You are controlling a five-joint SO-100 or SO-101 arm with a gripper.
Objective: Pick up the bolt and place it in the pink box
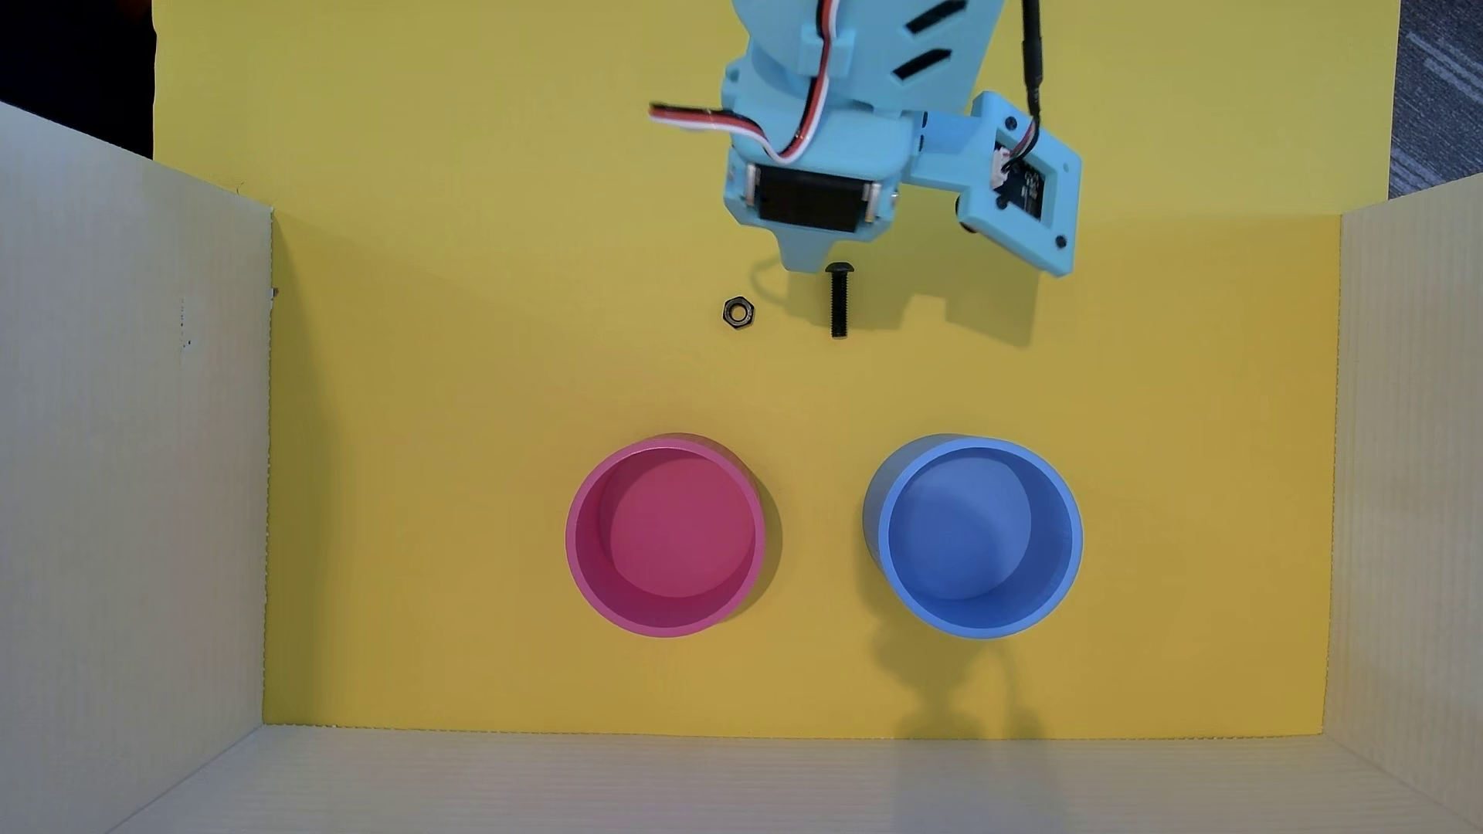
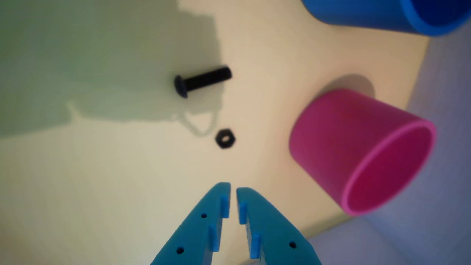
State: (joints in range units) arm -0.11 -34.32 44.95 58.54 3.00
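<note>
The small black bolt lies flat on the yellow mat, head toward the arm; it also shows in the wrist view. The pink box stands upright and empty at the lower middle, and in the wrist view it is at the right. My light-blue gripper hovers just beside the bolt's head. In the wrist view the gripper has its fingers nearly together with only a thin slit, holding nothing, and the bolt sits apart from its tips.
A small dark hexagonal nut lies left of the bolt, also in the wrist view. A blue round tub stands right of the pink one. Pale cardboard walls enclose the mat on three sides.
</note>
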